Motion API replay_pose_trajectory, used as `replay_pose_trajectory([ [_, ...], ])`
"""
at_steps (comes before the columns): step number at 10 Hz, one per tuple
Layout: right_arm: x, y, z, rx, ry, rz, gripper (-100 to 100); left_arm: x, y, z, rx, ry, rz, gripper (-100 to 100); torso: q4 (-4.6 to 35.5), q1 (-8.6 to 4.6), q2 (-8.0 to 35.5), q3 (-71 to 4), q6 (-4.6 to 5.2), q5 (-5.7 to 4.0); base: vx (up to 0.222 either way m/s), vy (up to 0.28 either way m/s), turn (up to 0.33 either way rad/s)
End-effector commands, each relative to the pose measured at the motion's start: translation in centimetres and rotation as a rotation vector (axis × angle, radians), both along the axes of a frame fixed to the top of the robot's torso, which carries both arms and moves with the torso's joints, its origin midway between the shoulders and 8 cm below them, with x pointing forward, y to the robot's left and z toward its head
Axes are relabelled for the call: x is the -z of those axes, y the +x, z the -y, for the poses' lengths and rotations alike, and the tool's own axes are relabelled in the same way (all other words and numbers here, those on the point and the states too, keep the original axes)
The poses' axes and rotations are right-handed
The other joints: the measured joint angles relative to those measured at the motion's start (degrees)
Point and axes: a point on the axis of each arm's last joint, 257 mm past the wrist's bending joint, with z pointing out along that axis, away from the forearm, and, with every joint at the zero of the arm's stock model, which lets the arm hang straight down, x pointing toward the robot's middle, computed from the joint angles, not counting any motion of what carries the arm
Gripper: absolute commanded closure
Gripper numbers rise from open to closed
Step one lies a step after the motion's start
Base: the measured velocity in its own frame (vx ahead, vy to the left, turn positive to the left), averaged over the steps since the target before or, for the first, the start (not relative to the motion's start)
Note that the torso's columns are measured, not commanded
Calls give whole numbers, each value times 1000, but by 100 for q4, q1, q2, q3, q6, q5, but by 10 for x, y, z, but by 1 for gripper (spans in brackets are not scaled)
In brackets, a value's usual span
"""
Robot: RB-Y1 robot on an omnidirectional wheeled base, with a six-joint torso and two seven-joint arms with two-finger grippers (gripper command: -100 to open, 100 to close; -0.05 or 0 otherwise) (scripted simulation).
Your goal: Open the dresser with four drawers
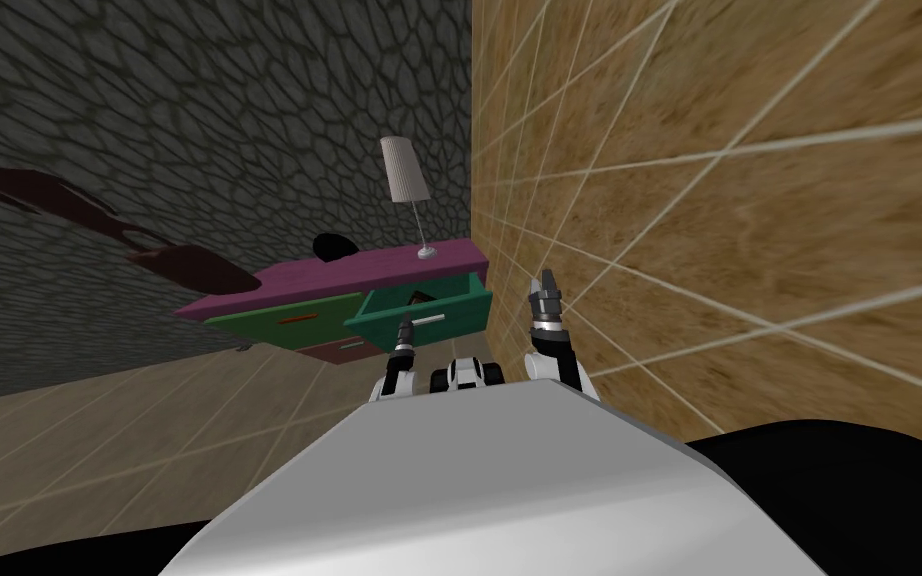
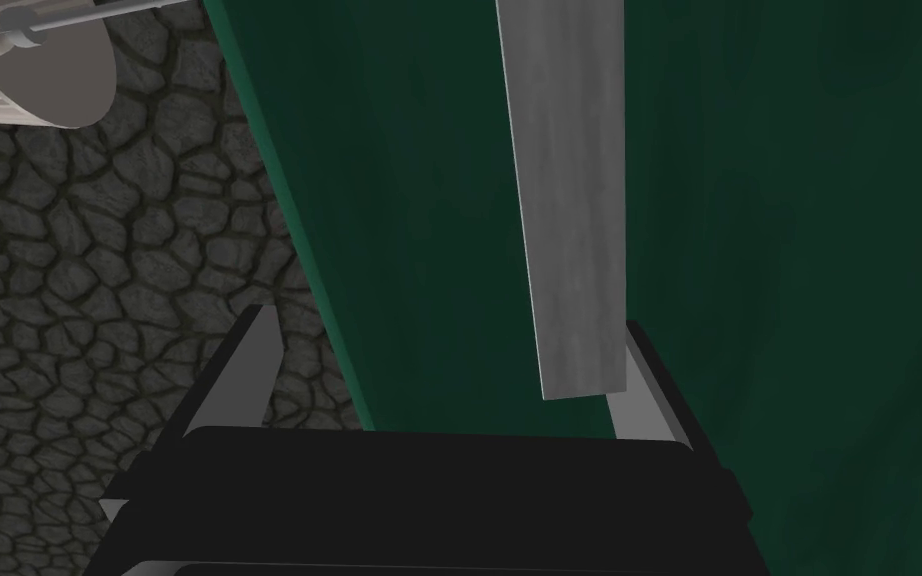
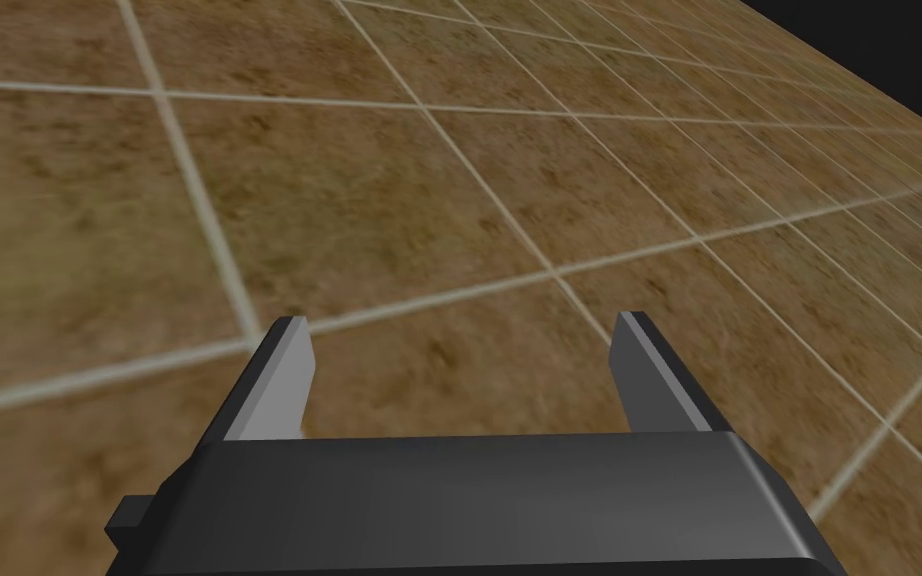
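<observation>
A grey stone wall [image 1: 199, 120] and a brown tiled wall [image 1: 749, 200] meet in a corner, and the dresser [image 1: 369, 268] stands in this corner on a pale tiled floor [image 1: 99, 440], with its back to the stone wall and one end close to the tiled wall. The dresser has a purple top, green upper fronts and a reddish-brown lower front. The upper drawer [image 1: 454, 310] at the end by the tiled wall is open: its green front stands out from the body and a dark gap shows behind it. The other upper drawer [image 1: 284, 322] beside it is closed. A lamp [image 1: 406, 180] with a pale shade stands on the top, near the end by the tiled wall. A black thing [image 1: 334, 246], too small to tell what it is, lies at the back edge, about the middle of the top. A grey bar handle [image 1: 427, 320] is on the front of the open drawer. The left gripper [image 1: 406, 328] is at this handle. In the left wrist view its fingers [image 2: 259, 370] stand wide apart and press nothing; one end of the handle lies between them, just beside one finger, while the other finger is past the edge of the drawer front. The right gripper [image 1: 548, 285] is raised beside the tiled wall, apart from the dresser, and its fingers [image 3: 284, 380] are also spread wide and hold nothing.
</observation>
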Motion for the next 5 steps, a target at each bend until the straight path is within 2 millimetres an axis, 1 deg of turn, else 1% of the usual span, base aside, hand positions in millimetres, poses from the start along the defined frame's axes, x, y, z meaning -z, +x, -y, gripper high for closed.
replay_pose_trajectory([
  [1,0,0,0,0,0,0,0,2,0,0,-1,0,-4,0,-7,4,-8,-4,2,4,0,0,0],
  [5,0,0,0,0,0,0,0,5,-2,-1,-2,-1,-13,0,-20,12,-27,-15,4,12,0,0,0],
])
